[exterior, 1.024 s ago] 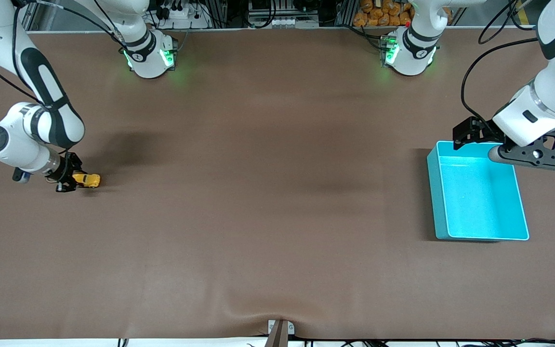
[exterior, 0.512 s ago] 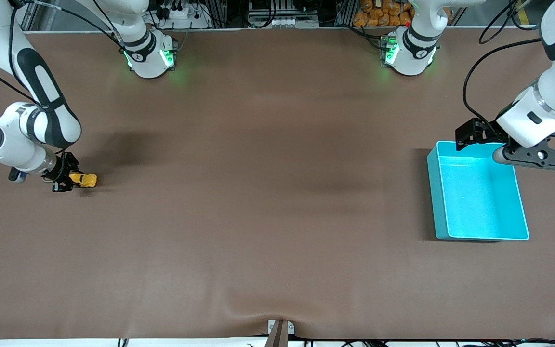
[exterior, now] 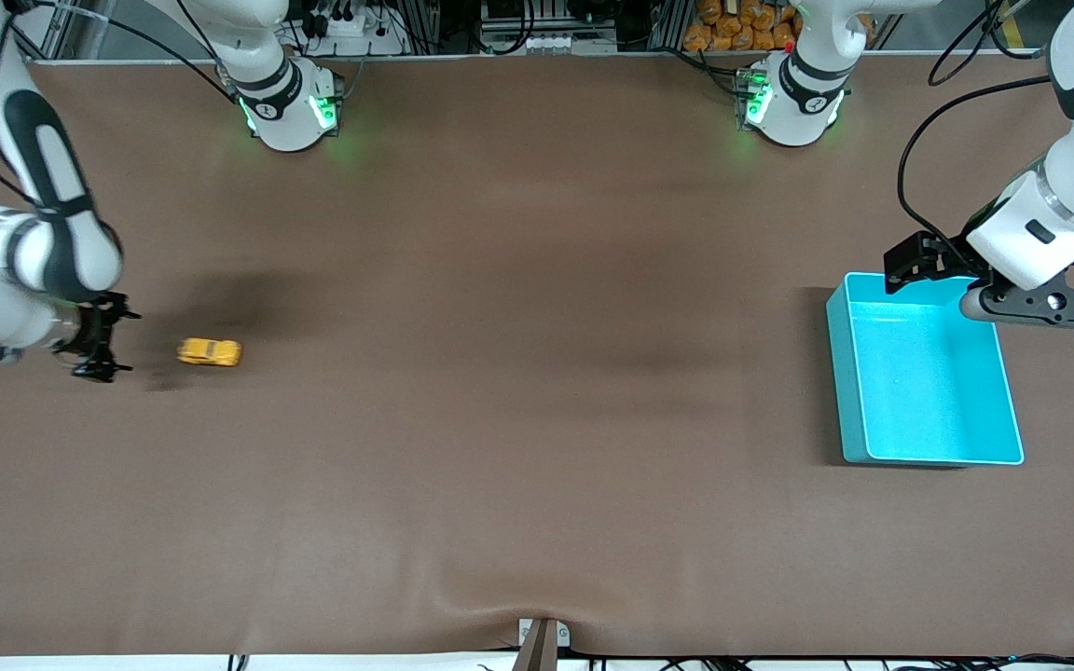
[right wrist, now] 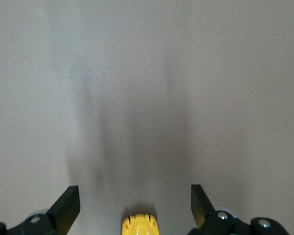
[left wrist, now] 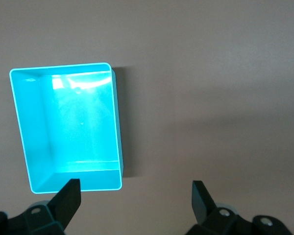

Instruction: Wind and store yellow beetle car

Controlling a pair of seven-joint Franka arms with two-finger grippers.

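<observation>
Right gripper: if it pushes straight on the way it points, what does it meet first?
Probably the yellow beetle car, loose on the table just ahead of the open right gripper and centred between its fingers in the right wrist view; depth is uncertain.

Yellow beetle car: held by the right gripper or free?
Free: the yellow beetle car sits on the table, clear of the open right gripper.

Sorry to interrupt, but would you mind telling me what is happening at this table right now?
The yellow beetle car sits free on the table, toward the right arm's end. The right end effector, open, is beside it. The left end effector, open, waits over the teal bin, which has nothing in it.
</observation>
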